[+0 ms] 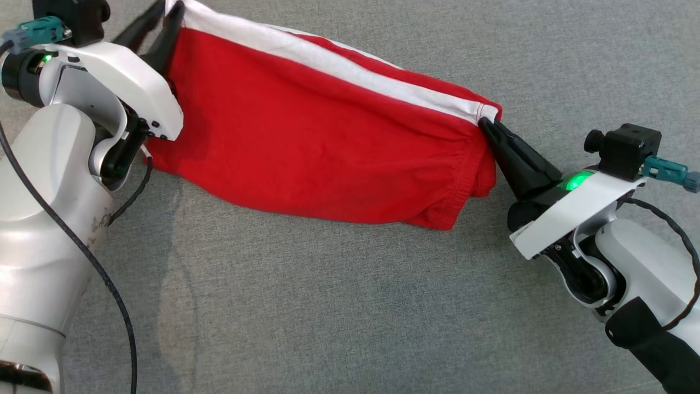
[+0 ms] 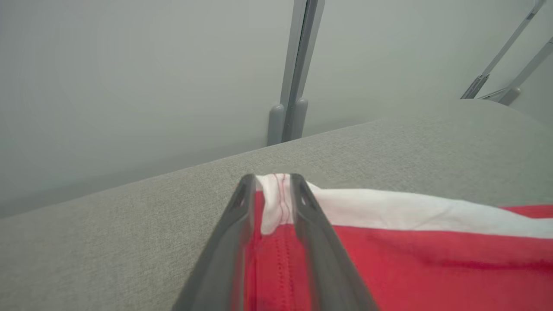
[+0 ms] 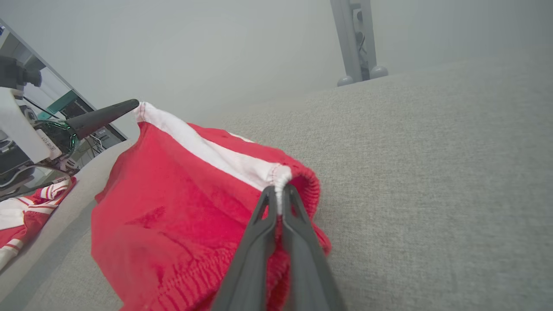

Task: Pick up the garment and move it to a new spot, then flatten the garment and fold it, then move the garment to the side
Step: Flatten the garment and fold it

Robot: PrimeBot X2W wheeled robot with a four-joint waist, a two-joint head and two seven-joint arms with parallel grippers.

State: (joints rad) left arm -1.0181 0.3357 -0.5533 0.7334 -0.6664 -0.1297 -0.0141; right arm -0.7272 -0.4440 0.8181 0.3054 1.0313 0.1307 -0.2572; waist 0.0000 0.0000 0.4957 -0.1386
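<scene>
The garment [image 1: 317, 137] is red with a white band and is stretched out between my two grippers on the grey cloth surface [image 1: 350, 306]. My left gripper [image 1: 170, 6] sits at its far left corner. In the left wrist view the left gripper [image 2: 272, 179] stands open, and the white corner of the garment [image 2: 432, 259] lies loose between its fingers. My right gripper [image 1: 484, 125] is shut on the white corner at the garment's right end. The right wrist view shows that right gripper [image 3: 276, 190] pinching the hem of the garment [image 3: 173, 216], which sags below.
The grey surface stretches wide in front of and to the right of the garment. A grey post [image 2: 293, 86] stands past the far edge. Another red and white cloth [image 3: 26, 211] lies lower down beyond the left edge.
</scene>
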